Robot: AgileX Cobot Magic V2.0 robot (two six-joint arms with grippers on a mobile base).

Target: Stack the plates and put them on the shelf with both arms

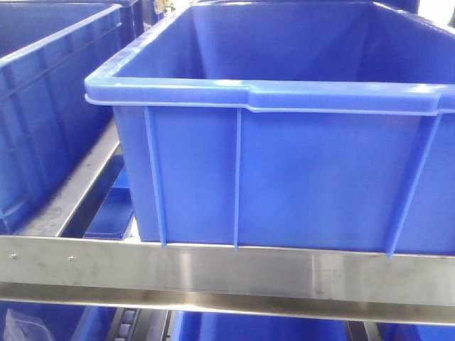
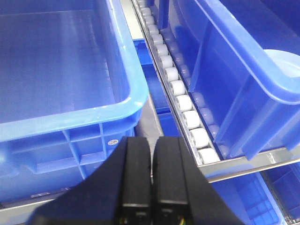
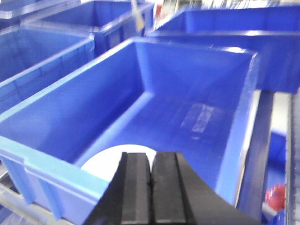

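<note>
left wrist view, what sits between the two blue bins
A row of white rollers on a metal rail runs between the left bin and right bin; left wrist view only.

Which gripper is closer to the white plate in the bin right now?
Right. The right gripper, shut, sits just over the near rim of the bin holding the plate. The left gripper, also shut, is a bin over; the plate shows far to its right.
</note>
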